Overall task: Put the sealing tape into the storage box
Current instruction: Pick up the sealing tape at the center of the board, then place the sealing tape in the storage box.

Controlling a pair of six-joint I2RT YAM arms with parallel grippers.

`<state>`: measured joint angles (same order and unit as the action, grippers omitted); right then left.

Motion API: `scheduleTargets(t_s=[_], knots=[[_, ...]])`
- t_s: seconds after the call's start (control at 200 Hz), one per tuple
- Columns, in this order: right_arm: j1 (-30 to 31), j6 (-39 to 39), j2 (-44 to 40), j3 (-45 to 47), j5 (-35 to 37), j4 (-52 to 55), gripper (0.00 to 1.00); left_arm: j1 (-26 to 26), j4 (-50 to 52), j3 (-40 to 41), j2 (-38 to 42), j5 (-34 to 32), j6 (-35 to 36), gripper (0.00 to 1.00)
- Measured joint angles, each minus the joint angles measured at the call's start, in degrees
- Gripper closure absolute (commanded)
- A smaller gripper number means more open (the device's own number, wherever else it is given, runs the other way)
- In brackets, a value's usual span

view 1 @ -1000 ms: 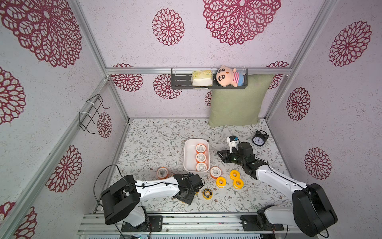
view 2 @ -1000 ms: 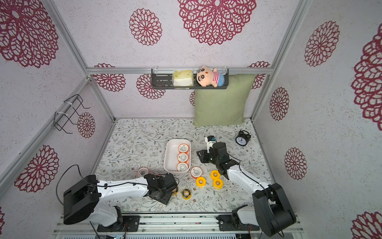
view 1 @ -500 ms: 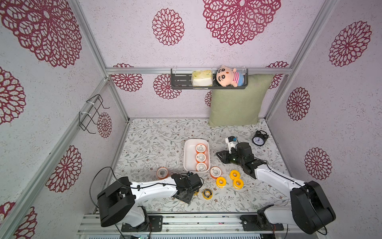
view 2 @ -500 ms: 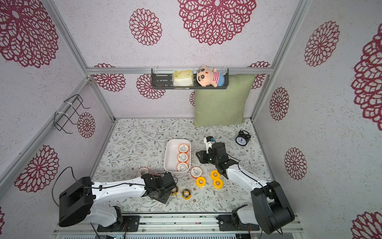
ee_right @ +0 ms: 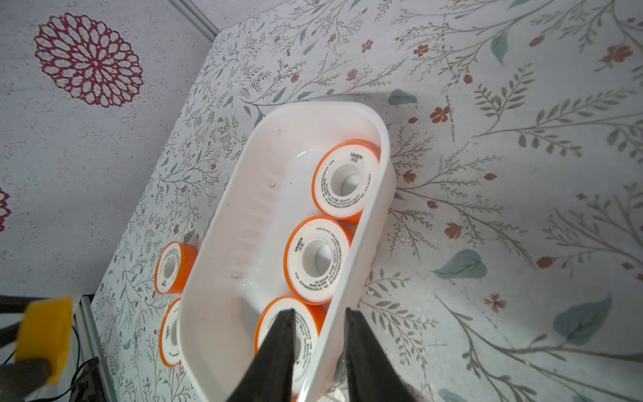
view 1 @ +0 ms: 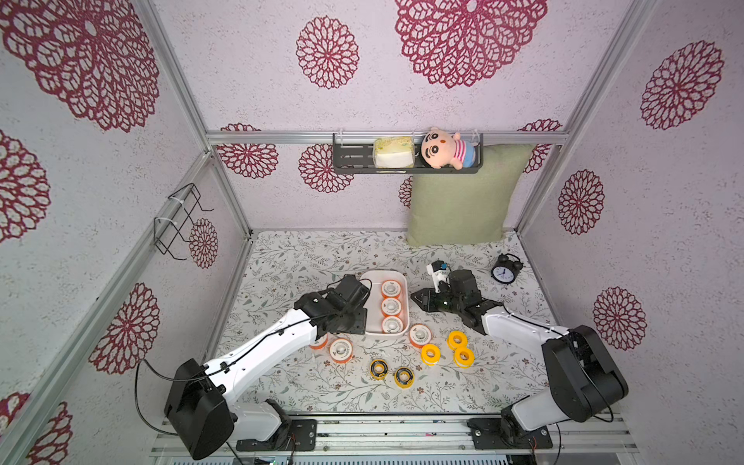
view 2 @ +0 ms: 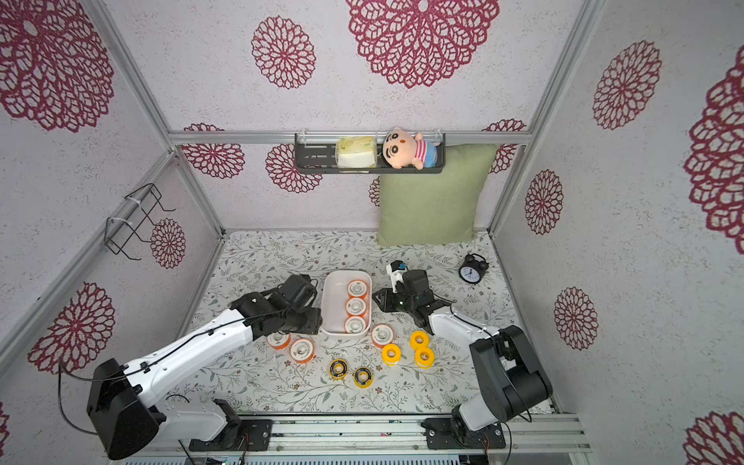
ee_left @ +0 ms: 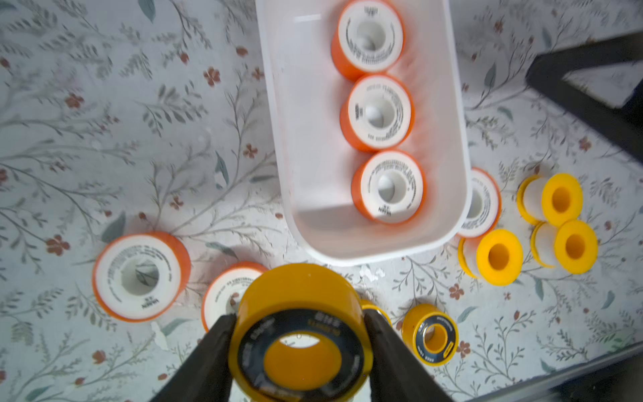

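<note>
My left gripper [ee_left: 299, 315] is shut on a yellow sealing tape roll with a black face [ee_left: 299, 334], held off the table just short of the near end of the white storage box [ee_left: 313, 139]. That roll also shows in the right wrist view [ee_right: 45, 330]. In both top views the left gripper [view 1: 352, 322] hides it. Three orange rolls [view 1: 390, 306] lie in the box. My right gripper [ee_right: 318, 309] hovers over the box's right wall [ee_right: 362, 226], part open. Several orange [view 1: 341, 349], yellow [view 1: 430, 353] and black-faced rolls [view 1: 379, 368] lie on the table.
A black alarm clock [view 1: 503, 271] stands at the back right, with a green pillow [view 1: 463, 197] against the back wall. A small white and blue object [view 1: 437, 269] is fixed to the right gripper. A black shelf [view 1: 354, 157] with a plush toy hangs above.
My left arm has lifted from the black-faced rolls at the table's front and swung back toward the box's left side with one roll in its grip. The right arm has moved a little left, toward the box.
</note>
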<state>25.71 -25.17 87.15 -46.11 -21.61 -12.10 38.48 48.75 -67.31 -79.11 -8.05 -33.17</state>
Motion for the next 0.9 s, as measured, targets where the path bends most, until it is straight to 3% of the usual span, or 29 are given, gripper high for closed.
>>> scheduleTargets(t_s=[0.21,0.435,0.901], knots=[[0.0,-0.5,3.1,-2.6,0.7,0.0,0.69,-6.1,0.1,-14.6,-11.2,0.2,7.2,0.45],[0.0,-0.5,7.5,-6.1,1.5,0.4,0.69,-8.3,0.8,-25.1,-23.0,1.5,11.5,0.45],[0.0,-1.9,13.0,-10.3,2.7,0.9,0.73,-8.7,0.8,-32.0,-34.6,5.1,14.1,0.45]])
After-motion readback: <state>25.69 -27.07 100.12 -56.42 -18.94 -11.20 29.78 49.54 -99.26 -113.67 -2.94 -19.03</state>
